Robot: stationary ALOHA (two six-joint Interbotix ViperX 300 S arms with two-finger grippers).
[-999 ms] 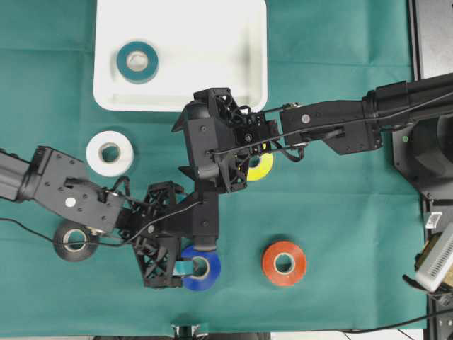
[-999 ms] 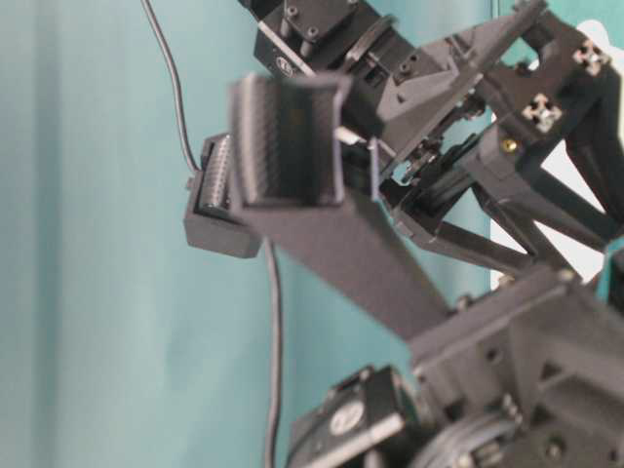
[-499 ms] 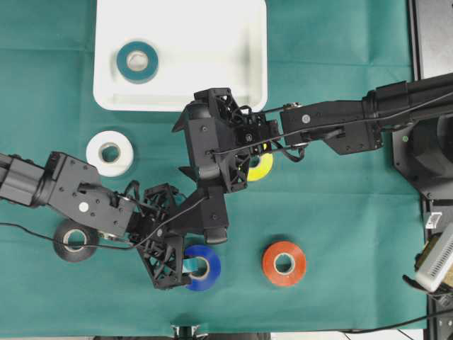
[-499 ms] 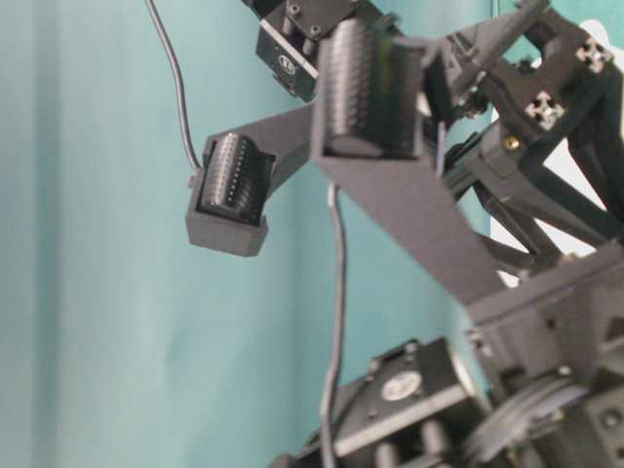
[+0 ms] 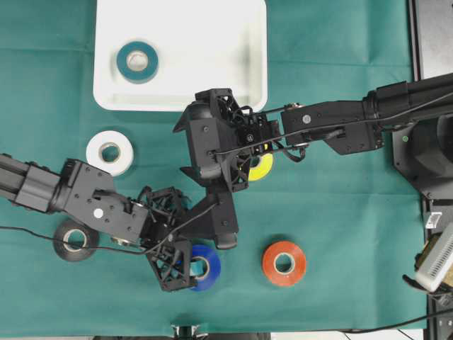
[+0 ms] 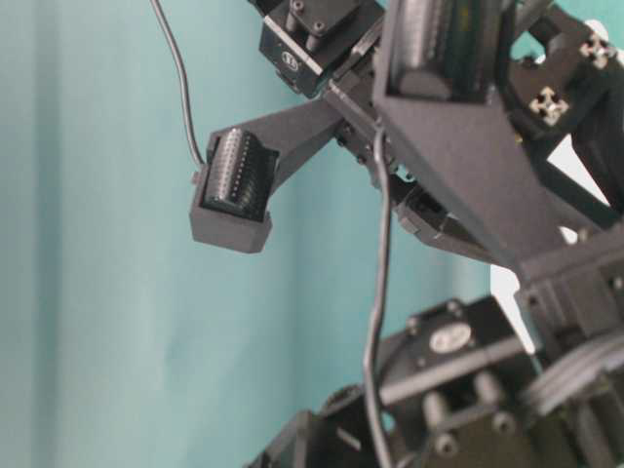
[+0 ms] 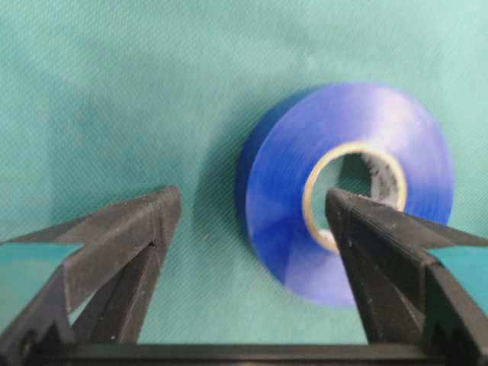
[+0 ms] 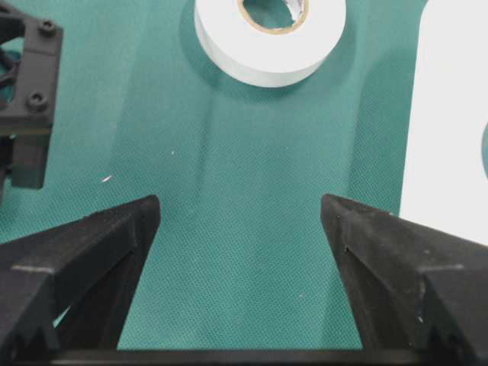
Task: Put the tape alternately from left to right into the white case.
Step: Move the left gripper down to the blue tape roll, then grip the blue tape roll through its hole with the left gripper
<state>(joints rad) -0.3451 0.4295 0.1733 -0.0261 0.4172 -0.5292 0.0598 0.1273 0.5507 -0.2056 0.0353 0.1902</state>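
Tape rolls lie scattered on the green cloth [image 5: 340, 212], one already in the white case [image 5: 212, 42] at the far side: the teal roll [image 5: 137, 61], flat in the case's left part. White roll [image 5: 110, 152] sits on the cloth just near of the case's left corner; black roll [image 5: 76, 239] lies at near left, partly under my left arm. Red-orange roll [image 5: 284, 263] lies at near right, well apart from the others. Yellow roll [image 5: 260, 166] sits mid-cloth, mostly hidden beneath my right wrist. Blue roll [image 5: 204, 267] lies flat at near centre. My left gripper [image 5: 185, 263] is over it with jaws spread wide, holding nothing; in the left wrist view the blue roll [image 7: 347, 191] shows with one finger [image 7: 389, 252] across the roll's pale core and the other finger [image 7: 114, 244] over bare cloth left of it, so the jaws stand off-centre to the roll. Whether a finger touches the roll I cannot tell. My right gripper [image 5: 212, 185] hangs mid-cloth, near of the case, jaws wide and empty; its wrist view shows bare cloth between the fingers [image 8: 84, 252], the white roll [image 8: 268, 34] beyond them and the case's rim [image 8: 450, 114] at the right. The table-level view gives only blurred black arm parts close to the lens.
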